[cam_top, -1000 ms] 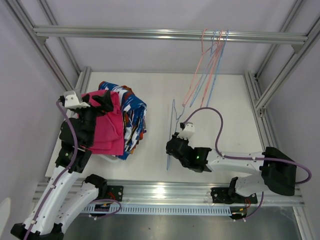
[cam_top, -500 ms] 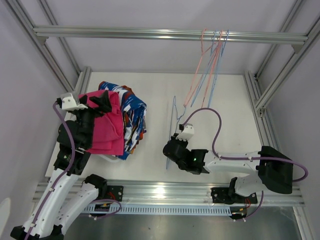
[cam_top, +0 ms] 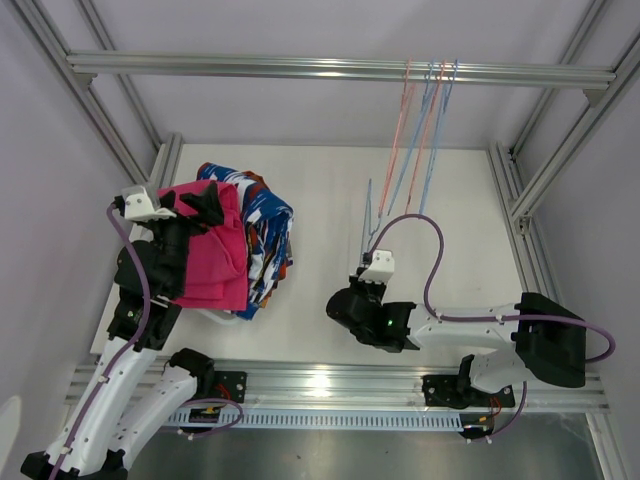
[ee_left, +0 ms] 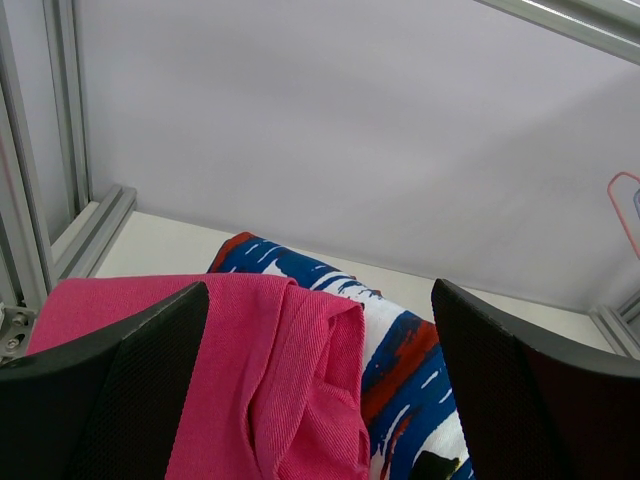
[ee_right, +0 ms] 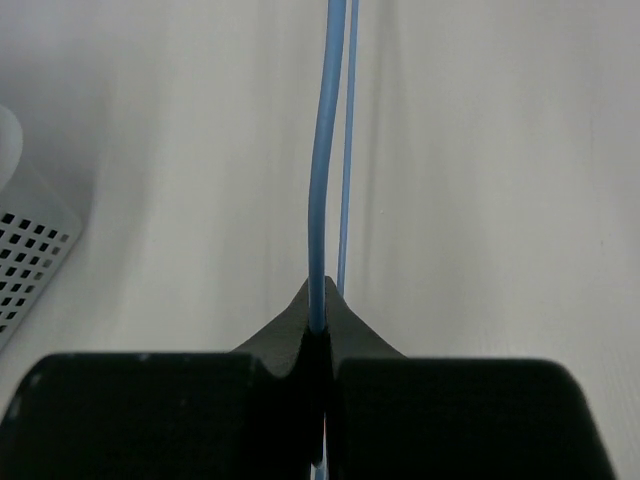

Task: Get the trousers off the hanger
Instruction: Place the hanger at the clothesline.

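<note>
Trousers are stacked in a folded pile on the left part of the table, close to the left frame post. None of them hangs on any hanger. The pink pair lies on top. The blue-white-red patterned pair is under it and sticks out on the right and far sides. The lower layers are mostly hidden, so I can't tell them apart.

Left gripper sits over the far-left corner of the pile with its jaws spread wide and nothing between them. In the wrist view both fingers frame the pink cloth, with the patterned cloth to its right. Can't tell whether the fingers touch the cloth.

Right gripper is mid-table, clamped on a thin blue wire hanger. That hanger is bare and runs from the jaws toward the far side. The wrist view confirms it: the fingertips are pinched tight on the blue wire, and a second, thinner strand runs just beside it. A white perforated part shows at the left edge of that view; can't tell what it is.

More bare hangers, pink and blue, hang in a bunch from the top rail at far right, well apart from the pile.
</note>
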`<state>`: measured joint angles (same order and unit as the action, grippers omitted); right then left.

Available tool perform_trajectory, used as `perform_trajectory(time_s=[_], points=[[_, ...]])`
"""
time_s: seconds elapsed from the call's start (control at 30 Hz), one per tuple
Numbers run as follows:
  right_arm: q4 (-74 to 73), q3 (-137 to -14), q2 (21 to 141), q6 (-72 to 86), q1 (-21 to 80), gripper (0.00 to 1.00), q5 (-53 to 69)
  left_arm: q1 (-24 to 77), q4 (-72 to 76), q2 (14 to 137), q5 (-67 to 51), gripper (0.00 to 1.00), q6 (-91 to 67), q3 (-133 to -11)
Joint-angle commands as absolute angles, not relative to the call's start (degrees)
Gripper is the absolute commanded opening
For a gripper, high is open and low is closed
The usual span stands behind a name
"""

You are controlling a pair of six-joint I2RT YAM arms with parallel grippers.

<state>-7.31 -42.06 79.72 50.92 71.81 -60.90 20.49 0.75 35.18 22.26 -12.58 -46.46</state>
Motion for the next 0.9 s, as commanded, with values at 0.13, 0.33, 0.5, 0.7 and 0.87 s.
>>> perform_trajectory(time_s=[0.13,0.33,0.5,0.7,0.87], points=[[-10.3,-45.8,81.6,53.3,70.9,0.00,-70.4,20.6,1.1,35.6,21.2,0.96,-13.4,-46.4],[-11.2,-46.8,82.4,54.1,68.5,0.00,-70.4,20.6,1.0,35.8,20.7,0.96,-13.4,-46.4],[-11.9,-47.0,82.4,55.1,66.7,0.00,-70.3,20.6,1.0,36.0,20.4,0.96,-13.4,-46.4],[-10.0,-47.2,81.5,52.2,65.6,0.00,-70.2,20.6,0.7,36.4,20.0,0.96,-13.4,-46.6],[-12.0,-46.7,80.1,54.0,66.1,0.00,-69.3,20.6,0.6,36.6,19.9,0.96,-13.3,-46.8]])
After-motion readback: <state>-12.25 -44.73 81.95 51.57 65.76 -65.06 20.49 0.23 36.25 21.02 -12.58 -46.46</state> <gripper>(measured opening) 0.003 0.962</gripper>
